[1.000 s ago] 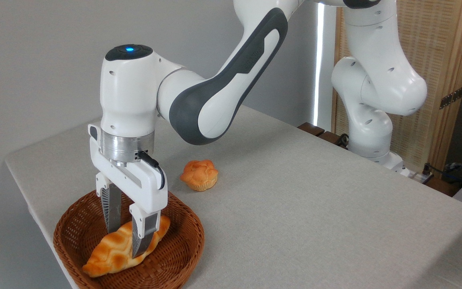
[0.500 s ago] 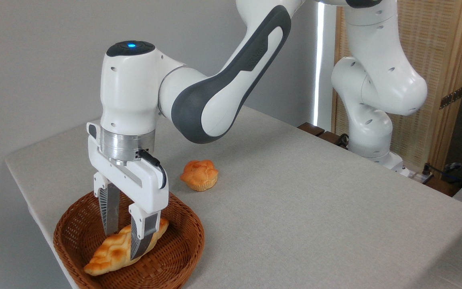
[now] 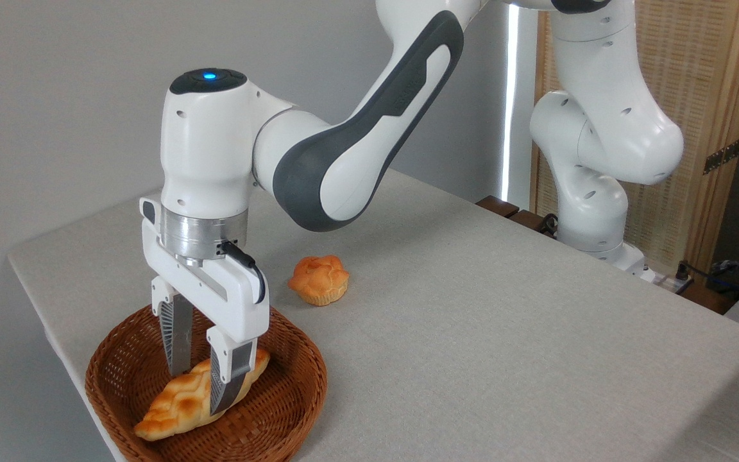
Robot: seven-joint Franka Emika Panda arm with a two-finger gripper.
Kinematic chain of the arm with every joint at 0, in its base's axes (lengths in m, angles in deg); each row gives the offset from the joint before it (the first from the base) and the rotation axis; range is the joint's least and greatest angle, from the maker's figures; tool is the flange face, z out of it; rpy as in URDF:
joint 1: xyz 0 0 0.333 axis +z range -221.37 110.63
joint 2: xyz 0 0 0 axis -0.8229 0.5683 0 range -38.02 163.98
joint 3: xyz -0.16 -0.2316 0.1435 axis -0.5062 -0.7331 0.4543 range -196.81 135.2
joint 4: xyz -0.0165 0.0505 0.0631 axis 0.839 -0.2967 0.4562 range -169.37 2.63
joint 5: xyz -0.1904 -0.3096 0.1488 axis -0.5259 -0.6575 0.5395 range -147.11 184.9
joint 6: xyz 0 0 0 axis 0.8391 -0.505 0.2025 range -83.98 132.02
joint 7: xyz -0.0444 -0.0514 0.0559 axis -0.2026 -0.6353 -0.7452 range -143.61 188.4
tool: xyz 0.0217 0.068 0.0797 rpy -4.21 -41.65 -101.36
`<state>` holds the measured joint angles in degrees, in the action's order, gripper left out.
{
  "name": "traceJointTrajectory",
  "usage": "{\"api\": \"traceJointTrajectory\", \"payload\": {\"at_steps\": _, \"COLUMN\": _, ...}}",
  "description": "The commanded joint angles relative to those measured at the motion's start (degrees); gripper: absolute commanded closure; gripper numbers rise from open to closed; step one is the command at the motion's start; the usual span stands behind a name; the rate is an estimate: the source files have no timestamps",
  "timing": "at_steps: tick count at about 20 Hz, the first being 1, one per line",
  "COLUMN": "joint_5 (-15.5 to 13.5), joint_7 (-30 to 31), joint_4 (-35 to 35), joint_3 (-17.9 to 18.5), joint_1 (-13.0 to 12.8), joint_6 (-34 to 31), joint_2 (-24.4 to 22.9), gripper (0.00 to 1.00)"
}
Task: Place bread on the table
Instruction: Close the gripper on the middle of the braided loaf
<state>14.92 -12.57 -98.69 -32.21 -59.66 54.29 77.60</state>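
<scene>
**Bread straddled crosswise, basket yet to clear**

While the gripper (image 3: pixel 201 391) points down at a slight tilt, its fingers (image 3: pixel 179 343) straddle the bread (image 3: pixel 180 404) across its upper half. The loaf's long axis runs from below-left of the fingertips up to their right, low inside the basket (image 3: pixel 292 398). Open table (image 3: pixel 472 333) lies to the gripper's right, beyond the bun (image 3: pixel 318 280).

White arm (image 3: pixel 215 147), grey panels, blue light, silver flange

Bread (image 3: pixel 180 401) straddled by open claw (image 3: pixel 201 391)
</scene>
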Motion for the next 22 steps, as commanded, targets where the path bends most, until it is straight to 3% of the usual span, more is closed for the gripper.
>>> {"api": "traceJointTrajectory", "payload": {"at_steps": 1, "joint_5": -0.68, "joint_7": 0.33, "joint_4": -0.68, "joint_3": -0.61, "joint_1": -0.11, "joint_6": 1.07, "joint_2": 0.23, "gripper": 0.0}}
{"api": "traceJointTrajectory", "payload": {"at_steps": 4, "joint_5": -0.51, "joint_7": -0.02, "joint_4": -0.77, "joint_3": -0.7, "joint_1": -0.11, "joint_6": 1.07, "joint_2": 0.41, "gripper": 0.0}}
{"api": "traceJointTrajectory", "payload": {"at_steps": 5, "joint_5": -0.42, "joint_7": -0.19, "joint_4": -0.85, "joint_3": -0.7, "joint_1": -0.11, "joint_6": 1.07, "joint_2": 0.5, "gripper": 0.05}}
{"api": "traceJointTrajectory", "payload": {"at_steps": 8, "joint_5": -0.42, "joint_7": -0.28, "joint_4": -1.12, "joint_3": -0.7, "joint_1": -0.11, "joint_6": 0.99, "joint_2": 0.5, "gripper": 0.44}}
{"api": "traceJointTrajectory", "payload": {"at_steps": 10, "joint_5": -0.42, "joint_7": -0.28, "joint_4": -1.12, "joint_3": -0.7, "joint_1": -0.11, "joint_6": 0.9, "joint_2": 0.5, "gripper": 0.54}}
{"api": "traceJointTrajectory", "payload": {"at_steps": 22, "joint_5": -0.42, "joint_7": -0.37, "joint_4": -1.12, "joint_3": -0.7, "joint_1": -0.11, "joint_6": -0.33, "joint_2": 0.41, "gripper": 0.57}}
